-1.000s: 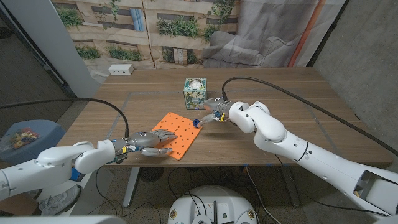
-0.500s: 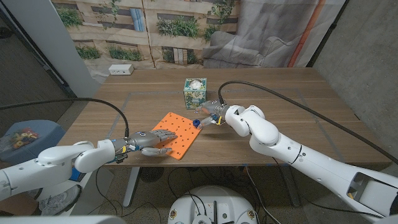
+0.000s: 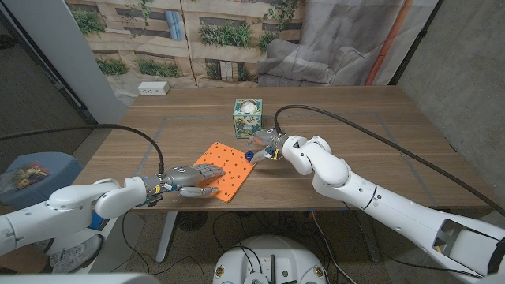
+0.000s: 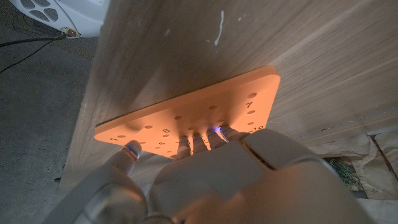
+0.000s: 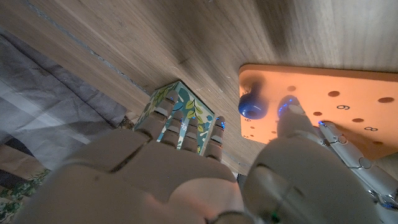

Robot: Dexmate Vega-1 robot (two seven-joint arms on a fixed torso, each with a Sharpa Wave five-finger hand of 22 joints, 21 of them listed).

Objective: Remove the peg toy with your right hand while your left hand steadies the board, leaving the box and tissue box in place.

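Head view
table (image 3: 331,110): wooden, carrying all the things below.
board (image 3: 226,171): orange, with rows of holes, lying flat near the table's near edge, left of the middle.
peg (image 3: 249,155): blue, standing in the board's far right corner.
left hand (image 3: 193,177): lying on the board's near left part, fingers stretched out side by side across it and pressing down; it is holding nothing.
right hand (image 3: 264,144): hovering just right of the peg at the board's far right corner, fingers pointing left toward it; whether it is touching the peg I cannot tell here.
tissue box (image 3: 247,117): leaf-patterned, standing upright beyond the board, near the right hand.
white box (image 3: 153,88): sitting at the table's far left edge, well apart from the rest.

Left wrist view
left hand (image 4: 242,177): fingertips (image 4: 198,138) resting in a row on the board (image 4: 211,112), thumb resting at its edge; the hand is grasping nothing.
board: numbers are showing beside some holes.
table (image 4: 311,43): bare wood lying around the board.

Right wrist view
right hand (image 5: 186,180): fingers loosely apart and closing on nothing, the thumb tip hovering above the board (image 5: 336,106) just beside the peg (image 5: 252,106).
peg: round blue knob sitting in the board's corner, free of the hand.
tissue box (image 5: 180,115): standing just beyond the other fingers.
table (image 5: 186,37): wood grain showing around the board.
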